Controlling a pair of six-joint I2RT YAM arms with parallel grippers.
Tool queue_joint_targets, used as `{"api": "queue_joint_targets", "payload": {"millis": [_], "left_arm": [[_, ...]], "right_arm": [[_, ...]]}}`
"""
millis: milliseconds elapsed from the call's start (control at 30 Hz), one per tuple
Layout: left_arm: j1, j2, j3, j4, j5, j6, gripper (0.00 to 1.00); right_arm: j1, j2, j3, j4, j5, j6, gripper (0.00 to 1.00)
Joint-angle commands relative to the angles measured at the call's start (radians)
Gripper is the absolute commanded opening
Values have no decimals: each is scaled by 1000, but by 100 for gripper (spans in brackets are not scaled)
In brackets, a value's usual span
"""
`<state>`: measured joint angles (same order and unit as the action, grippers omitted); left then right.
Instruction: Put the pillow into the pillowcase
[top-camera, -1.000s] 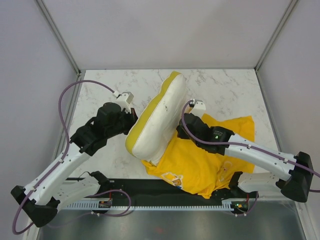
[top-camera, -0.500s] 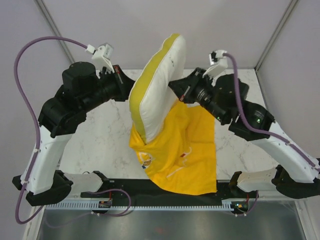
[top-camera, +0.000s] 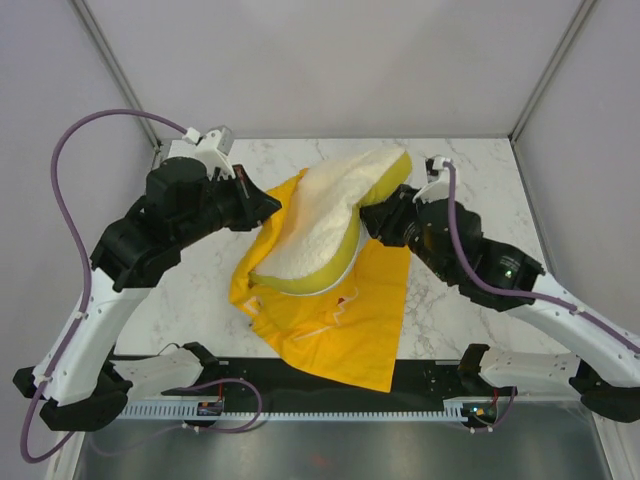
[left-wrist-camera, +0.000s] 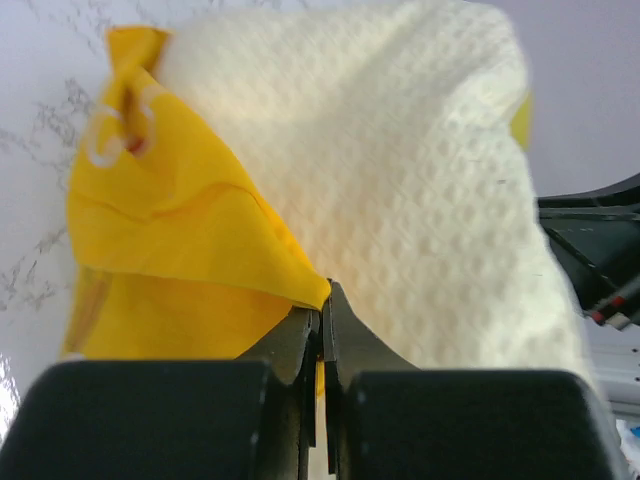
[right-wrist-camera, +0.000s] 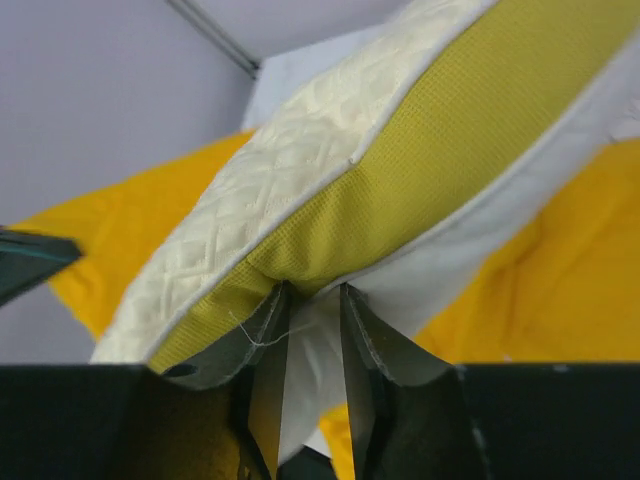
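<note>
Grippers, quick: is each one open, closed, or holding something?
Left gripper: closed, pinching an edge of the pillowcase.
Right gripper: open, its jaws either side of an edge of the pillow.

Centre of table (top-camera: 490, 170) blocked: pillow (top-camera: 330, 220) sits tilted over pillowcase (top-camera: 345, 330), filling span between left gripper (top-camera: 270, 207) and right gripper (top-camera: 370, 220), no passage between them. Bare marble free along back edge, at right side, near left of cloth. Cloth hem overlaps base rail (top-camera: 270, 375) at front
</note>
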<state>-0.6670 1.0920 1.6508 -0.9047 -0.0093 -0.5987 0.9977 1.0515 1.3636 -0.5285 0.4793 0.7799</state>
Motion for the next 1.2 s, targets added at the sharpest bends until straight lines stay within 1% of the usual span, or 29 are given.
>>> {"api": "queue_joint_targets", "payload": {"millis": [0, 67, 100, 167, 200, 233, 300, 367, 467, 500, 533, 667, 800, 867, 933, 1000, 1067, 1100, 1167], "left_arm": [[4, -37, -74, 95, -32, -15, 2], [6, -35, -80, 92, -53, -9, 2], [7, -32, -92, 92, -54, -7, 2], [7, -26, -108, 96, -38, -7, 2], [7, -26, -133, 110, -29, -4, 2], [7, -27, -150, 121, -21, -3, 2], [7, -32, -189, 128, -30, 0, 2], [12, -41, -210, 127, -82, 14, 2], [43, -41, -247, 115, -119, 28, 2], [52, -40, -269, 115, -120, 28, 2], [67, -37, -281, 115, -120, 28, 2], [75, -52, -325, 115, -120, 28, 2], [78, -70, -295, 115, -120, 28, 2], [78, -79, -263, 130, -97, 34, 2], [78, -81, -237, 115, -95, 36, 2], [78, -84, -200, 95, -87, 37, 2], [78, -89, -178, 86, -72, 37, 2], [78, -90, -160, 81, -66, 36, 2], [79, -99, -129, 79, -40, 34, 2]], "right_arm": [[-4, -62, -142, 19, 145, 47, 36], [-11, -51, -152, 45, 122, 12, 37], [-13, -16, -138, 48, 110, -1, 37], [-13, 31, -81, 77, 78, -22, 36], [-13, 83, -57, 82, 50, -39, 36], [-11, 109, -7, 93, 32, -50, 36], [-13, 169, 50, 101, 12, -74, 36], [-14, 180, 97, 94, 24, -80, 36], [-25, 136, 94, 76, 87, -102, 38], [-31, 95, 88, 67, 103, -106, 38], [-51, 69, 72, 56, 132, -111, 38], [-94, -86, 25, 3, 150, -140, 40], [-94, -148, -29, -99, 136, -136, 41], [-96, -174, -112, -114, 121, -127, 41], [-96, -188, -205, -96, 110, -117, 40], [-96, -197, -260, -73, 76, -94, 39], [-94, -194, -342, 1, 35, -88, 39], [-96, -186, -380, 33, -22, -87, 38], [-96, -150, -403, 142, -91, -102, 40]]}}
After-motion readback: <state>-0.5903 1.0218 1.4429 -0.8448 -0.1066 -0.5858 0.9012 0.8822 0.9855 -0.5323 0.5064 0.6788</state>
